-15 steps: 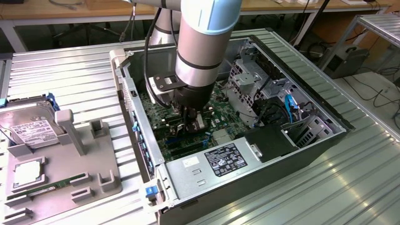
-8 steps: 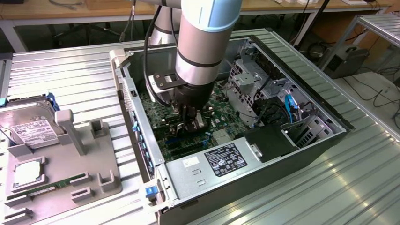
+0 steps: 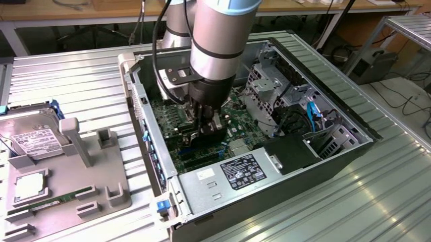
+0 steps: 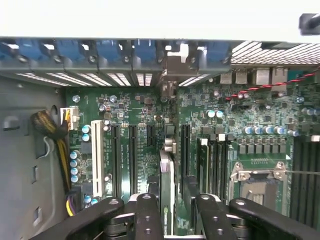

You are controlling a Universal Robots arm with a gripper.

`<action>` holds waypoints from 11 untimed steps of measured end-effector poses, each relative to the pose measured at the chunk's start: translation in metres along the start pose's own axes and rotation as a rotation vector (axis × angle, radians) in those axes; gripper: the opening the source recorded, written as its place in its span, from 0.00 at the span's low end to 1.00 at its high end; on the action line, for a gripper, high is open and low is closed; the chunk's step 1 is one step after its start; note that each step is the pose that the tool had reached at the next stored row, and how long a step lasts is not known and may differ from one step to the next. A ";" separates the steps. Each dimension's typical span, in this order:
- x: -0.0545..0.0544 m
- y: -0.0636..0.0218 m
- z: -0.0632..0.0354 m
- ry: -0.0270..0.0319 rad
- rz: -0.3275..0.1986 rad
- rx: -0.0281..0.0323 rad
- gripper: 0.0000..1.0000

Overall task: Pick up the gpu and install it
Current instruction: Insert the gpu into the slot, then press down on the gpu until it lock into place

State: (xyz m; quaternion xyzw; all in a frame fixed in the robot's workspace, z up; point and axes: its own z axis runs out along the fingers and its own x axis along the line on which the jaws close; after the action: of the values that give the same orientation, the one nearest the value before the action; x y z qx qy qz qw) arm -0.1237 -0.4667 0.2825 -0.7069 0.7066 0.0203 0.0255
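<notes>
Surface: a ribbed silvery metal worktable point(image 3: 323, 212) carries an open dark desktop computer case point(image 3: 350, 151) lying on its side, with wooden benches and loose cables behind.
Beside the case: toward the exterior view's left stands a grey plastic parts holder point(image 3: 88, 171), with a silver boxy hard drive with white label point(image 3: 30, 138) propped in it and a long narrow green memory stick point(image 3: 47, 201) lying along its lower edge.
Arm: the grey and silver robot arm point(image 3: 219, 40) reaches straight down into the case, its black gripper point(image 3: 205, 132) low over the green motherboard point(image 3: 235, 108).
Exterior view: it takes in the silver power supply with its black label point(image 3: 235, 174), the metal drive cage point(image 3: 269, 83) and blue cables point(image 3: 311, 113).
Wrist view: from close above, it gives the motherboard's black expansion slots point(image 4: 124, 150), the white slot point(image 4: 95, 155), the metal processor socket point(image 4: 257, 177) and the row of blue clips along the case's rear edge point(image 4: 115, 50).
Jaws: the gripper point(image 4: 171, 217) is partly open and closing on the card, a black finger point(image 4: 146, 215) beside each face.
Card: the thin dark green gpu point(image 4: 166, 175) stands on edge between the fingers, seen edge-on, in line with a slot between the black expansion slots.
Bracket: its silvery-tan metal bracket point(image 4: 170, 77) meets the case's rear edge between the blue clips.
Seating: I cannot tell whether the card is fully down in the slot.
</notes>
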 end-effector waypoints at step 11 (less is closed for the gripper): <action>0.000 0.0005 -0.0011 0.0000 0.000 0.0000 0.11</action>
State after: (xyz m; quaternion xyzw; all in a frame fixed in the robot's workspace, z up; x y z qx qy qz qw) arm -0.1242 -0.4667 0.2836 -0.7069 0.7066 0.0203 0.0255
